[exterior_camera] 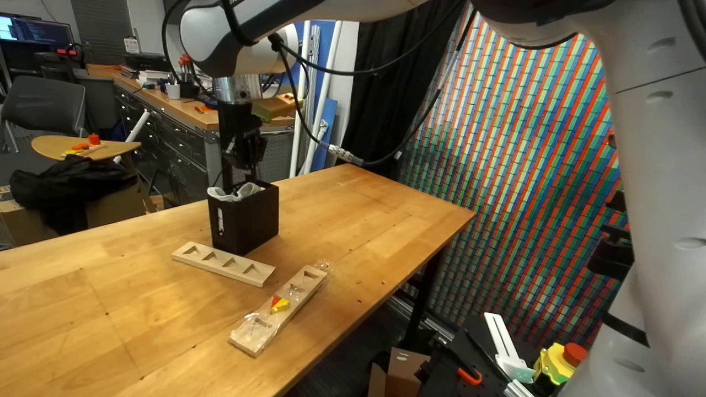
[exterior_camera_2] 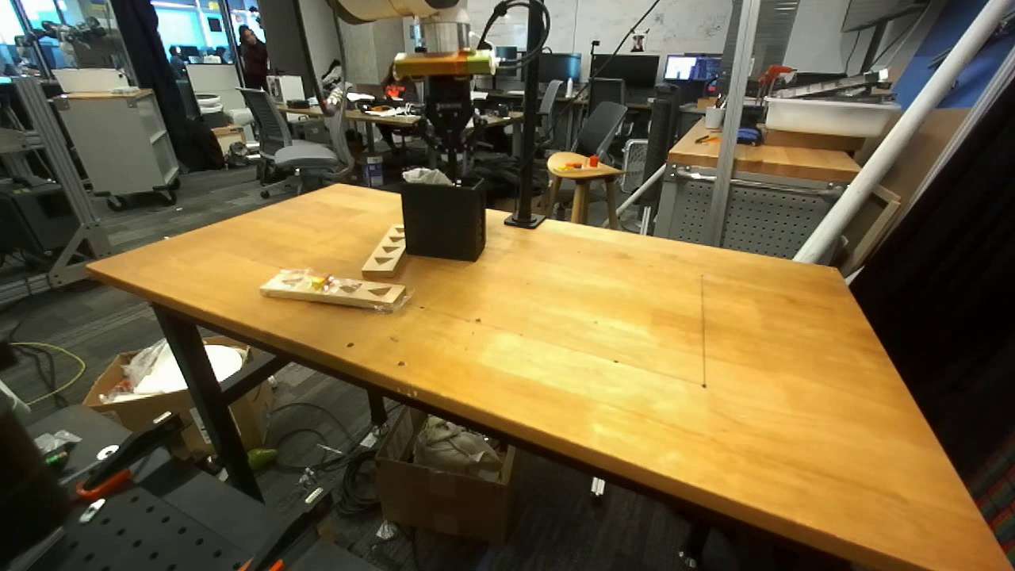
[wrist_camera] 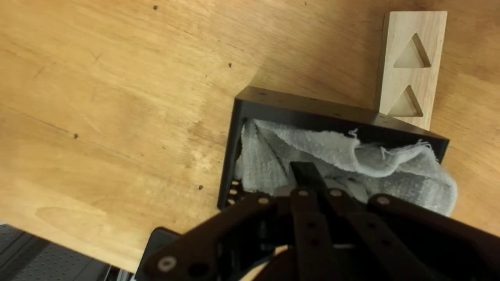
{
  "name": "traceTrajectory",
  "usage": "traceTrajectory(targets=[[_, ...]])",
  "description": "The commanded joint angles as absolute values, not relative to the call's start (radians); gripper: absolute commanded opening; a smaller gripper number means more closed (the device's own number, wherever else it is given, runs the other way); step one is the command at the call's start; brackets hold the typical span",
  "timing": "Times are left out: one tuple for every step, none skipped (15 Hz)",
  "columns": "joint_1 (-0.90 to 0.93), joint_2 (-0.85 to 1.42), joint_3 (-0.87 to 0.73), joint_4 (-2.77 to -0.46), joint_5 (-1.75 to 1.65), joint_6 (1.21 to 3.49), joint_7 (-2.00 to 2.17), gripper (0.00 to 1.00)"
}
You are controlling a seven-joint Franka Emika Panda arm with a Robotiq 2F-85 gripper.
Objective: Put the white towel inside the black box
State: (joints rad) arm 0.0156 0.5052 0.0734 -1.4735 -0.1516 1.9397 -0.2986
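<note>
The black box [exterior_camera: 255, 220] stands upright on the wooden table and also shows in an exterior view [exterior_camera_2: 444, 222] and the wrist view [wrist_camera: 332, 111]. The white towel [wrist_camera: 332, 144] lies crumpled in the box. One side of it hangs over the rim, and part shows above the rim in both exterior views [exterior_camera: 237, 193] [exterior_camera_2: 427, 176]. My gripper [wrist_camera: 306, 173] points straight down over the box, with its fingertips together at about the rim's height, over the towel. No cloth shows between the fingers. It also shows in both exterior views [exterior_camera: 255, 172] [exterior_camera_2: 452, 166].
A wooden block with triangular recesses [exterior_camera: 220, 263] lies beside the box. A plastic-wrapped block with red and yellow pieces [exterior_camera: 281, 306] lies nearer the table's edge. A black post [exterior_camera_2: 527, 218] stands on the table close to the box.
</note>
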Motion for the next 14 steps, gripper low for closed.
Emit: traceTrajectory(targets=[[0.040, 0.400, 0.059, -1.531, -0.194, 1.943, -0.277, 0.01], [0.043, 0.390, 0.061, -1.534, -0.201, 1.943, -0.274, 0.01], [0.044, 0.380, 0.062, -1.538, -0.202, 1.945, -0.272, 0.01], [0.046, 0.376, 0.064, -1.541, -0.200, 1.947, -0.271, 0.01], [0.048, 0.372, 0.066, -1.546, -0.198, 1.948, -0.270, 0.01], [0.050, 0.374, 0.068, -1.548, -0.195, 1.950, -0.269, 0.01], [0.053, 0.374, 0.070, -1.552, -0.192, 1.950, -0.269, 0.01], [0.055, 0.375, 0.071, -1.558, -0.189, 1.952, -0.268, 0.01], [0.057, 0.377, 0.073, -1.564, -0.186, 1.953, -0.266, 0.01], [0.059, 0.378, 0.074, -1.570, -0.185, 1.953, -0.265, 0.01], [0.061, 0.378, 0.075, -1.575, -0.183, 1.954, -0.265, 0.01], [0.062, 0.382, 0.075, -1.578, -0.182, 1.956, -0.264, 0.01], [0.062, 0.385, 0.076, -1.580, -0.181, 1.958, -0.264, 0.01], [0.062, 0.389, 0.076, -1.579, -0.180, 1.959, -0.266, 0.01]])
